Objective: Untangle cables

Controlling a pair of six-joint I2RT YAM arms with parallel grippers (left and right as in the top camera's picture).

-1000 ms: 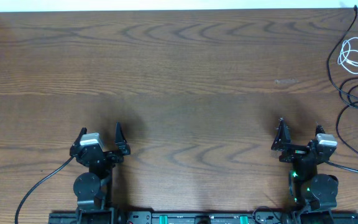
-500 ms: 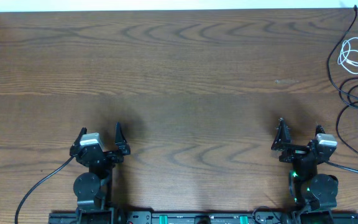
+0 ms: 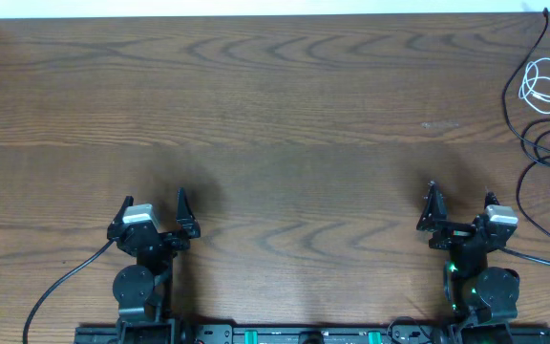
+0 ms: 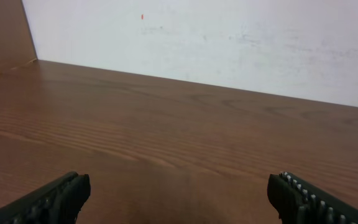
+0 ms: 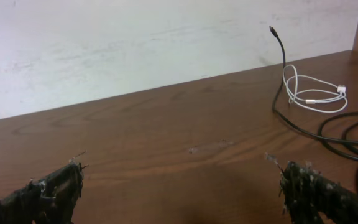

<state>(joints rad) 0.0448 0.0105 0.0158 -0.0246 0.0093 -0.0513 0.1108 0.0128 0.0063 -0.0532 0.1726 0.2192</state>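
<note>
A white cable (image 3: 542, 83) lies coiled at the far right of the table, and it also shows in the right wrist view (image 5: 309, 92). A longer black cable (image 3: 528, 134) runs around it and loops toward the right edge; it shows in the right wrist view (image 5: 328, 127) with one plug end raised. My left gripper (image 3: 153, 208) is open and empty near the front left; its view (image 4: 178, 193) shows bare wood and the white wall. My right gripper (image 3: 458, 205) is open and empty at the front right, just left of the black cable.
The wooden table (image 3: 275, 115) has a white wall along its far edge (image 4: 229, 43). A thicker black arm wire (image 3: 60, 287) trails at the front left, another at the front right (image 3: 542, 258). A pale scuff (image 3: 439, 124) marks the wood.
</note>
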